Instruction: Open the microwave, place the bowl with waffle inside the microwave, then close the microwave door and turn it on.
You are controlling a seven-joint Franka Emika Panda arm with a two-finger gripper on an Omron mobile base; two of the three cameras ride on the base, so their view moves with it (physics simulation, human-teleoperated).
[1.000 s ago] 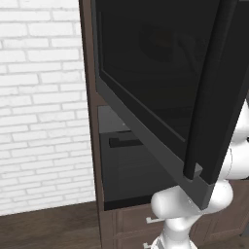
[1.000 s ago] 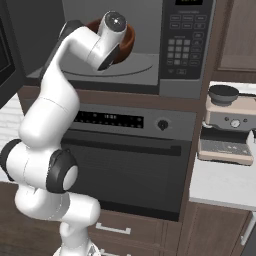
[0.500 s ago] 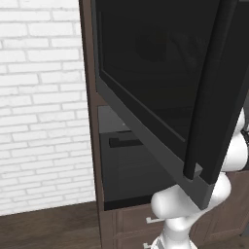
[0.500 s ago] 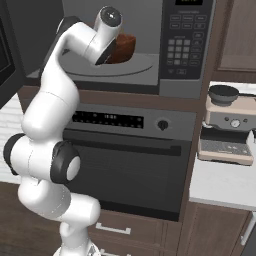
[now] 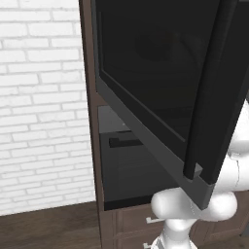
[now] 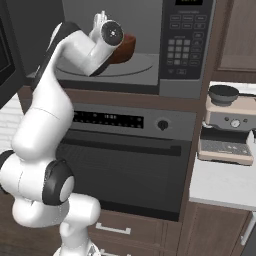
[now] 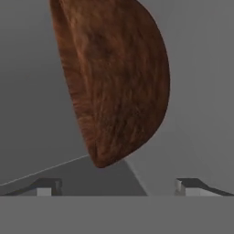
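The microwave [image 6: 75,15] stands open, and its door [image 5: 155,87] with the dark vertical handle [image 5: 209,97] is swung out to the left. The brown wooden bowl [image 6: 128,47] rests on the grey turntable [image 6: 137,66] inside. My wrist [image 6: 111,33] reaches into the cavity just in front of the bowl. In the hand view the bowl [image 7: 114,77] looms close ahead of my gripper [image 7: 118,186], whose jaws are open wide and apart from it. The waffle is hidden inside the bowl.
The microwave's keypad [image 6: 182,47] is right of the cavity. Below sits an oven [image 6: 125,155] with a round knob [image 6: 161,124]. A coffee machine [image 6: 227,125] stands on the white counter [image 6: 220,187] at the right. A white brick wall [image 5: 39,97] lies left of the cabinetry.
The jaws have spread wide and let go of the bowl, which has settled onto the turntable. My hand has dropped slightly in front of it.
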